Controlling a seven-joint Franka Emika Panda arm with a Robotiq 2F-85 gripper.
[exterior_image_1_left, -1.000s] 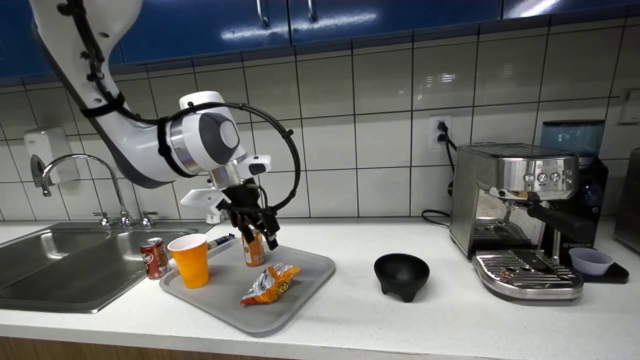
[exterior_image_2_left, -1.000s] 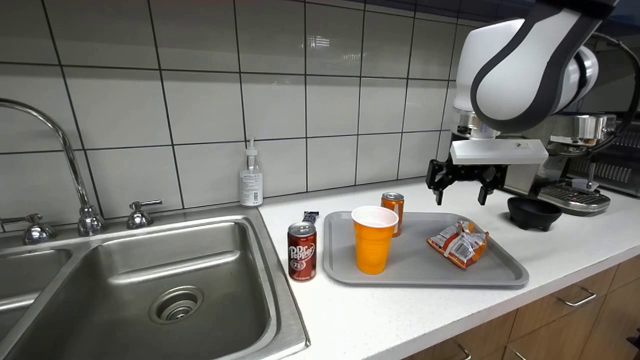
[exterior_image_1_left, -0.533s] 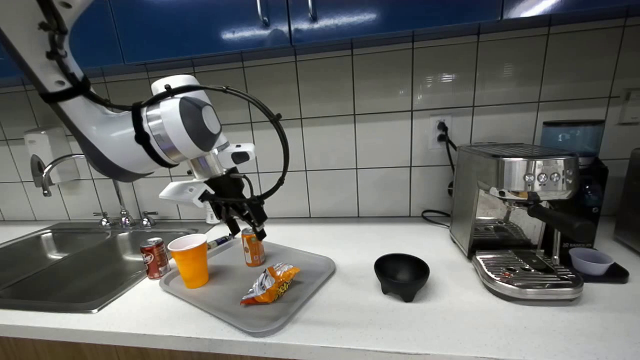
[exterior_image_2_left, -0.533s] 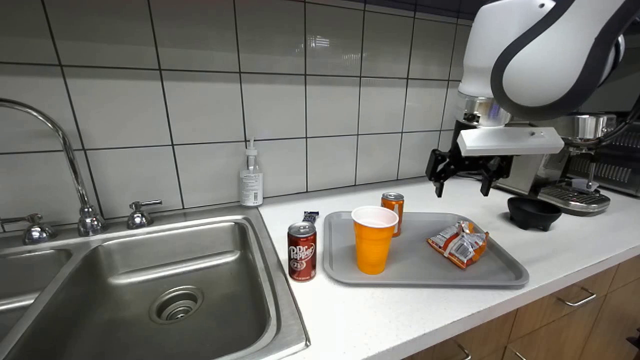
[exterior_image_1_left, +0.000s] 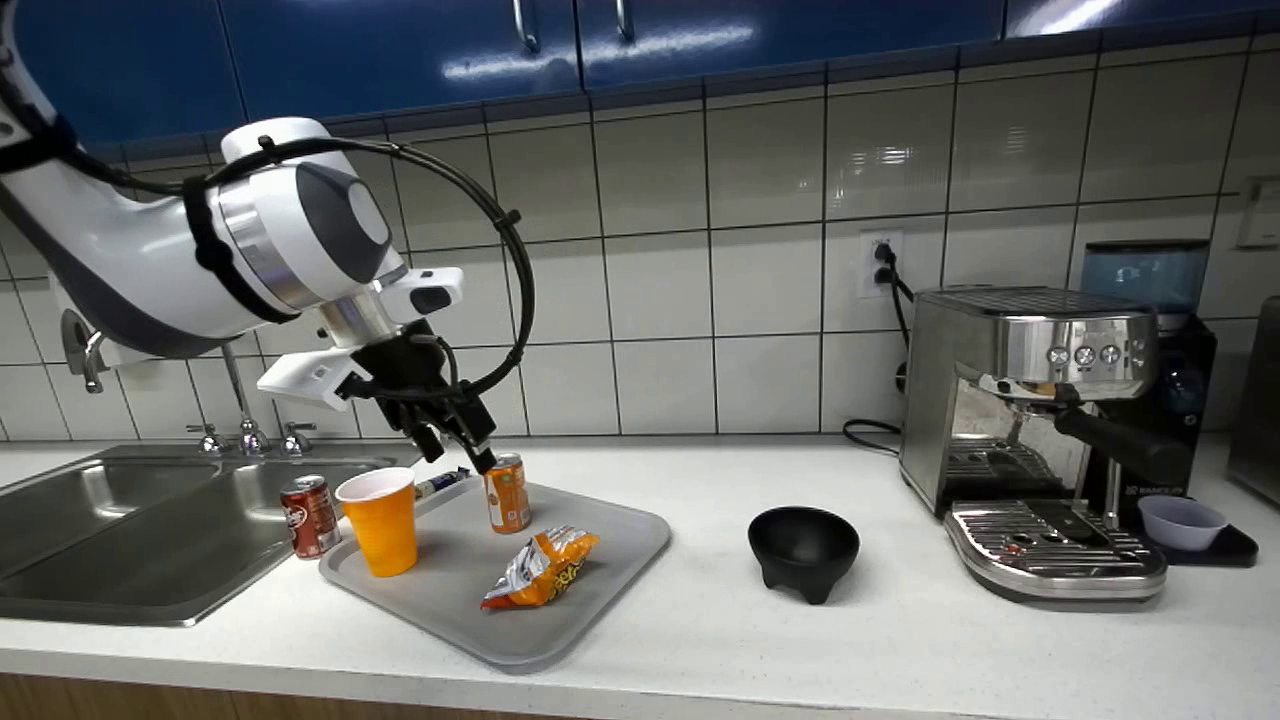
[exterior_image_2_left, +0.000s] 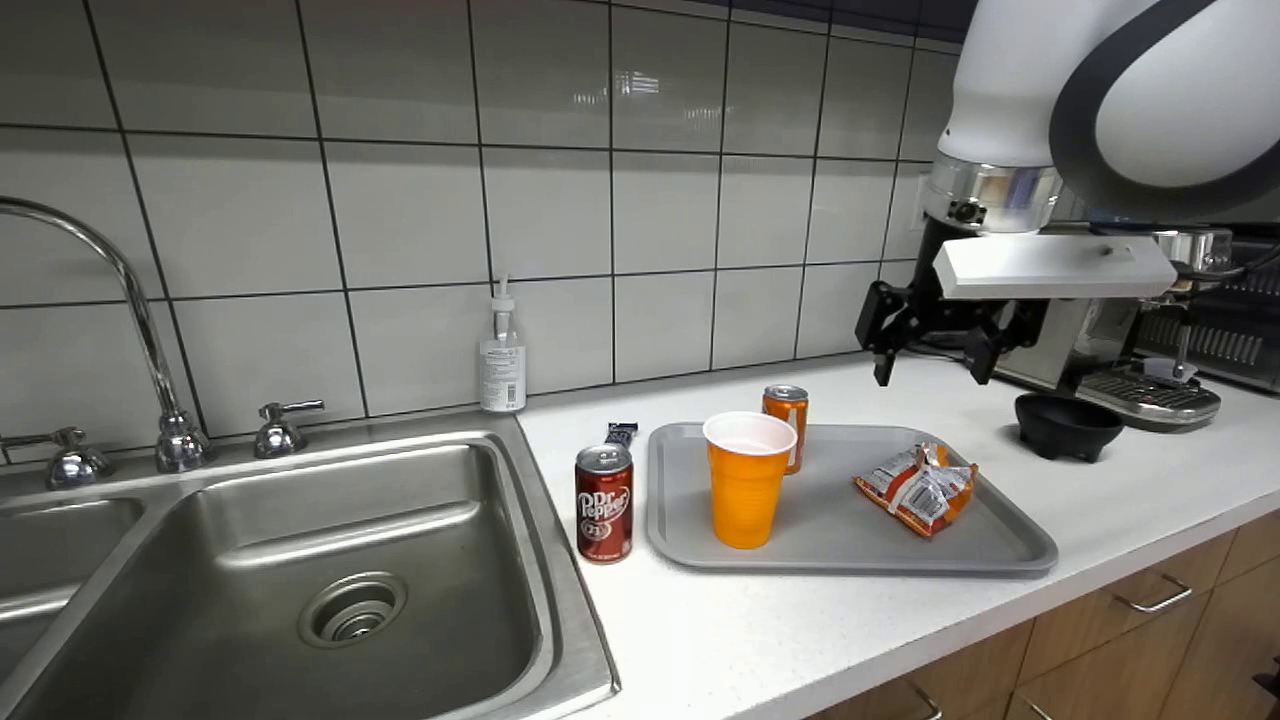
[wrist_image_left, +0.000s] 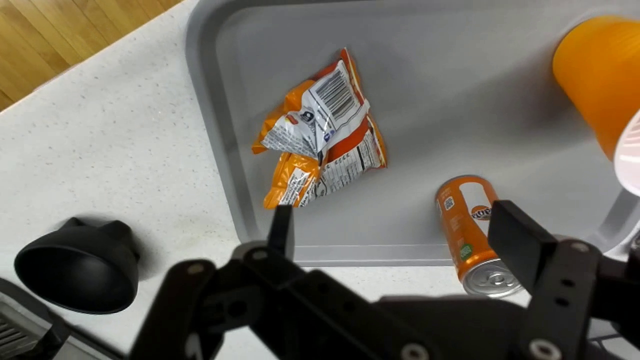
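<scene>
Rising gripper (exterior_image_1_left: 457, 455): released, jaws apart; higher and farther left in an exterior view than 1 second ago
Snack bag (wrist_image_left: 325, 135): unmoved on the tray (wrist_image_left: 425, 100), wrist view's upper middle
Orange can (wrist_image_left: 466, 227): unmoved, lower right there

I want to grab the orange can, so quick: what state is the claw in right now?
Claw: open, jaws spread wide apart, holding nothing.
</scene>
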